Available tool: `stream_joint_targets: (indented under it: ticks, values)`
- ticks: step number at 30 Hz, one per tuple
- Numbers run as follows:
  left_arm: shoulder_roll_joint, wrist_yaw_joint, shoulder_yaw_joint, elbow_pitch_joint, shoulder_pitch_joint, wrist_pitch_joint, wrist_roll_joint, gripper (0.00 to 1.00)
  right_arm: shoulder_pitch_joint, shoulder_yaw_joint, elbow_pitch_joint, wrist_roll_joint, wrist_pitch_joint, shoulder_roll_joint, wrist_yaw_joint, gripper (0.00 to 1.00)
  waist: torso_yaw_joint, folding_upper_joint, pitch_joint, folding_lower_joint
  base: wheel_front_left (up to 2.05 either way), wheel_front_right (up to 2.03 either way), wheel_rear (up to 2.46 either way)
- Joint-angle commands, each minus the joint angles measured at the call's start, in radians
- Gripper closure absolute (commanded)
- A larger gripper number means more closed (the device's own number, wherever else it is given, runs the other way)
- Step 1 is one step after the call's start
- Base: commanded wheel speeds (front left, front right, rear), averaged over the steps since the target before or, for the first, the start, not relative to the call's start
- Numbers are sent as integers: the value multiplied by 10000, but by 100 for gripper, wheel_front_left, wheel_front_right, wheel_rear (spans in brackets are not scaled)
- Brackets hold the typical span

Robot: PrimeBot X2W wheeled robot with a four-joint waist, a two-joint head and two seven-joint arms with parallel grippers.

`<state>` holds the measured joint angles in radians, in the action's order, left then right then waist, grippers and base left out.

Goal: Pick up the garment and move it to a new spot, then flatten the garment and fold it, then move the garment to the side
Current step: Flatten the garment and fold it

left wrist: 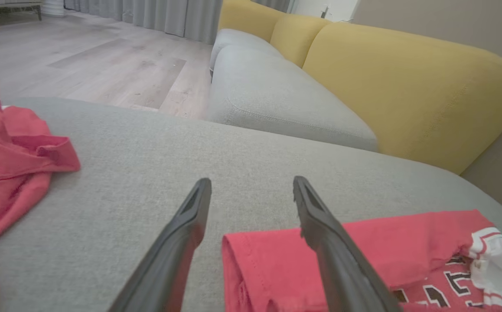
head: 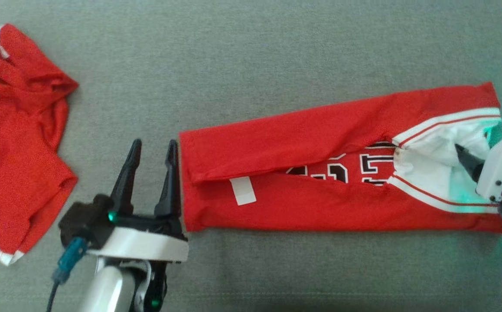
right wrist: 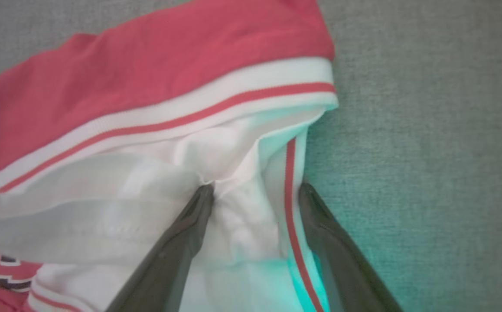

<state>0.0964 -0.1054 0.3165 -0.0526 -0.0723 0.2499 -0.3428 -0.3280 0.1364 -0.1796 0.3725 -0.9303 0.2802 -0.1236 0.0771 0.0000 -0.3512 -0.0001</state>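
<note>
A crumpled red, white-trimmed garment (head: 17,138) lies far left on the grey upholstered couch seat (head: 251,56). The folded red jersey with striped white trim (head: 303,143) has its hem just beside the empty, wide-open left jaws. Its white collar sits unpinched between the wide-open right jaws.

Two red garments: one folded jersey (head: 320,143) and one crumpled red garment (head: 12,151). Two pincers: left pincer (head: 155,141), right pincer (right wrist: 256,186).

Grey sofa cushion (head: 251,56): red jersey (head: 303,143) folded into a long strip, flat, right of centre. Crumpled red garment (head: 12,143) at left edge, well apart.
</note>
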Motion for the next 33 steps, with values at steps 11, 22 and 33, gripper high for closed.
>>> stream_joint_targets:
  ticks: [11, 22, 33]
  values:
    - [-427, 866, -1228, 289, 689, 117, 614, 0, 329, 421, -161, 423, 781, 347, -71, 100, 337, 0, 953, 1, 0, 0, 0]
    - [-459, 699, -899, 453, 1530, 118, 68, 0, 329, 2705, 605, 483, 354, 2365, -71, 100, 574, 0, 1906, 1, 0, 0, 0]
    - [-460, 571, -404, 549, 1370, 118, -200, 0, 1321, -594, 3215, 1026, -163, -149, -71, 100, 676, 0, 1849, 1, 0, 0, 0]
